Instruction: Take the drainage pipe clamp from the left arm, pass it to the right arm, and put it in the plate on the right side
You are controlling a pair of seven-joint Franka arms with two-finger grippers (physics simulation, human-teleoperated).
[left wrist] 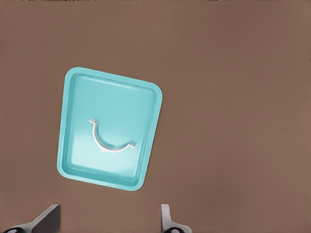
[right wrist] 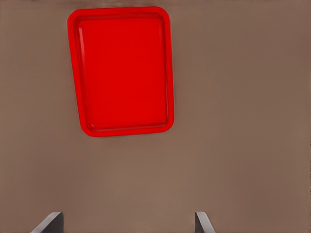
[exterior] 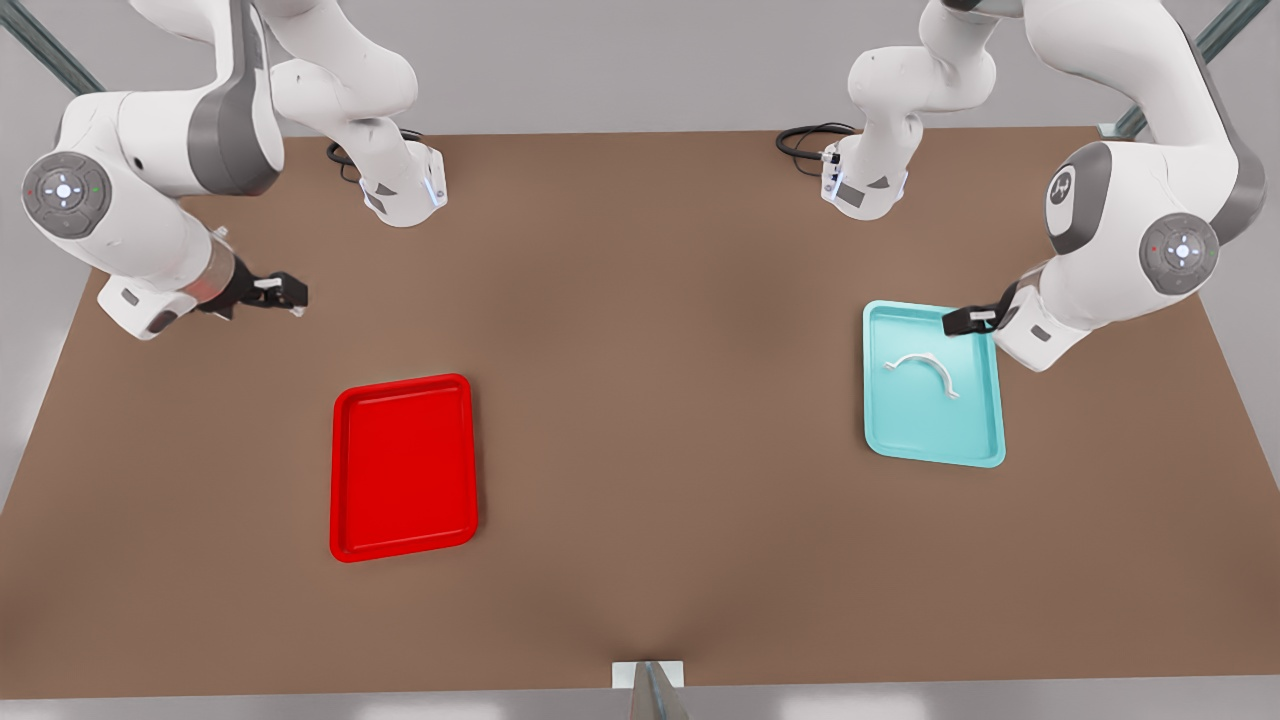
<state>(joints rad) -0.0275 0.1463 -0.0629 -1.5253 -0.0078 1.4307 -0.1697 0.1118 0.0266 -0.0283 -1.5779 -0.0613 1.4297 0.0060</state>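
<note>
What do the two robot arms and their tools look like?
Both arms look alike: glossy white rounded shells with grey joint sections and round grey end caps with small lights. Each carries a small black two-finger tool: left tool, right tool. Black cables coil by the bases.

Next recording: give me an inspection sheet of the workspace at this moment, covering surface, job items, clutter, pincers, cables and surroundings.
Surface: brown tabletop, flat.
Job's things: white drainage pipe clamp lies inside the cyan tray on the front view's right; red plate sits on the front view's left, nothing in it.
Clutter: nothing seen.
Pincers: left pincer open, above the cyan tray's far edge, holding nothing; right pincer open, over bare table beyond the red plate, holding nothing.
Cables: black cables coiled beside each arm base.
Surroundings: grey floor, metal frame struts at the corners.
</note>
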